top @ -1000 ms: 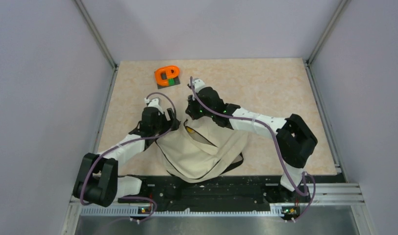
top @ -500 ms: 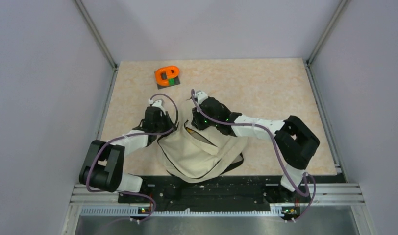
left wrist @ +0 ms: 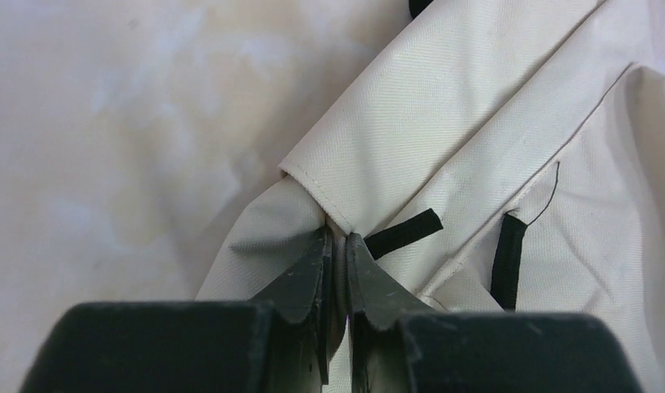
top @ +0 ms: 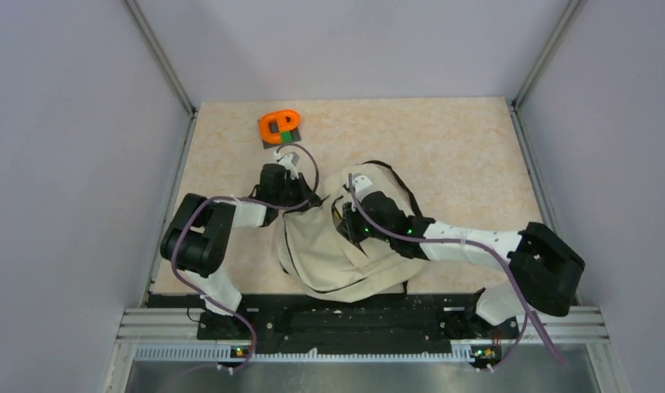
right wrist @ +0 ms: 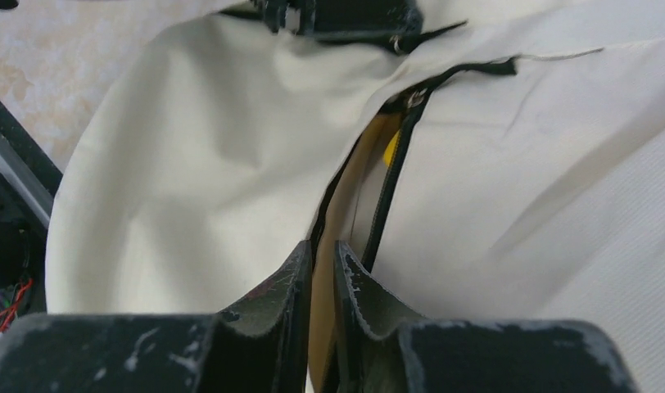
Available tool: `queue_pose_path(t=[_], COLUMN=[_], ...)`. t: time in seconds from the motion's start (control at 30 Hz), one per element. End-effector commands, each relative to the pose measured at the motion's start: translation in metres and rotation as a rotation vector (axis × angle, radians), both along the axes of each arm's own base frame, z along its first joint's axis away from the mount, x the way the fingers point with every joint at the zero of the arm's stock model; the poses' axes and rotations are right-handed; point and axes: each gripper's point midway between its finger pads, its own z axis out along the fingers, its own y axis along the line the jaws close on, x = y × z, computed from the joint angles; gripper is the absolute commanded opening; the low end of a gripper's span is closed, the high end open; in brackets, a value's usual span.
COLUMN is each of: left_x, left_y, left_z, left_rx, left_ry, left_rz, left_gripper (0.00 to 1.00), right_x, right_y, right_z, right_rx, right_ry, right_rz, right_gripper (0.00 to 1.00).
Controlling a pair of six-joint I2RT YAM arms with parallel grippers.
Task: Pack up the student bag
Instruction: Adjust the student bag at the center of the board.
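The student bag (top: pixel 329 255), beige with black zip lines, lies crumpled near the table's front between both arms. My left gripper (top: pixel 300 196) is at its far-left corner. In the left wrist view this gripper (left wrist: pixel 336 241) is shut on a fold of the bag's (left wrist: pixel 444 123) beige fabric beside two short black loops. My right gripper (top: pixel 346 219) sits over the bag's zip opening. In the right wrist view its jaws (right wrist: pixel 323 250) are almost together with tan fabric filling the gap, at the slit of the bag (right wrist: pixel 206 164). Something yellow (right wrist: pixel 391 147) shows inside the opening.
An orange object (top: pixel 280 127) on a small grey pad stands at the far left of the table. A black strap (top: pixel 395 173) loops out behind the bag. The black mounting rail (top: pixel 354 315) runs along the near edge, and grey walls enclose three sides.
The left gripper closed on the bag's corner and moved right and away. The right arm swung nearer and right, onto the opening. The bag shifted right and bunched up.
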Motion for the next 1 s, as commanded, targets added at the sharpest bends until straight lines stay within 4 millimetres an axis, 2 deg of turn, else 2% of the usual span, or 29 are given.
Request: queue_pose_path(t=[0.0,0.1,0.17,0.27,0.33,0.37,0.53,0.6,0.7,0.83,0.97], left_x=[0.044,0.062,0.07,0.075,0.071,0.067,0.034,0.016,-0.009,-0.03,-0.032], left_y=[-0.036,-0.046,-0.048,-0.044,-0.038,-0.036,-0.035,-0.045,-0.065,-0.082,-0.089], left_z=[0.049,0.079,0.102,0.131,0.143,0.145,0.133,0.126,0.115,0.104,0.088], left_rx=[-0.097,-0.116,-0.109,-0.062,-0.031,-0.021,-0.026,-0.052,-0.099,-0.15,-0.137], left_ry=[-0.199,-0.278,-0.324,-0.365,-0.366,-0.355,-0.244,-0.195,-0.106,-0.038,0.0], left_rz=[-0.066,-0.086,-0.098,-0.089,-0.067,-0.058,-0.018,-0.033,-0.055,-0.066,-0.064], left_gripper=[0.04,0.05,0.1,0.26,0.4,0.45,0.6,0.64,0.72,0.82,0.86], right_x=[-0.011,0.002,0.015,0.036,0.052,0.061,0.108,0.124,0.143,0.143,0.131], right_y=[-0.019,-0.033,-0.043,-0.054,-0.06,-0.061,-0.083,-0.095,-0.124,-0.157,-0.175], right_z=[0.013,0.041,0.062,0.086,0.093,0.088,0.082,0.077,0.06,0.033,0.016], right_rx=[-0.001,-0.029,-0.03,-0.004,-0.026,-0.053,-0.074,-0.07,-0.082,-0.062,-0.081], right_ry=[0.015,-0.053,-0.088,-0.136,-0.164,-0.165,-0.187,-0.191,-0.145,-0.049,-0.036], right_rz=[-0.059,-0.102,-0.131,-0.119,-0.106,-0.1,-0.211,-0.263,-0.385,-0.497,-0.549], right_gripper=[0.21,0.34,0.4,0.54,0.59,0.61,0.65,0.66,0.7,0.73,0.75])
